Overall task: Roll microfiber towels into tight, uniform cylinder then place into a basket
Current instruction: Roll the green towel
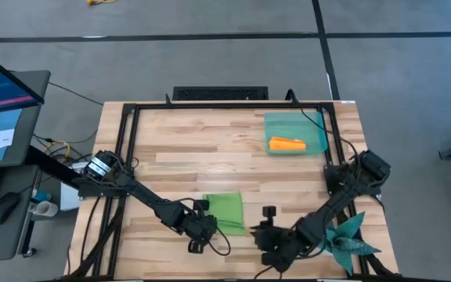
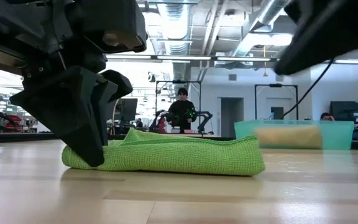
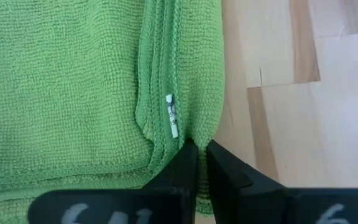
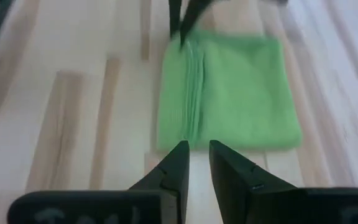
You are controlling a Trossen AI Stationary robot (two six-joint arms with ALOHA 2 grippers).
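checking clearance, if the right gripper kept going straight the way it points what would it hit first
Probably the near edge of the folded green towel: the right gripper points at it across a short strip of bare table, though depth is hard to judge.

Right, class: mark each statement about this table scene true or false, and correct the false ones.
1. The orange towel lies in the basket. True.
2. The green towel is spread out flat in a single layer. False: it is folded into several layers.
3. The left gripper pinches an edge of the green towel. True.
4. The right gripper holds the green towel. False: its jaws are empty, short of the towel.
5. The teal star-shaped cloth sits in the basket. False: it lies beside the right arm.
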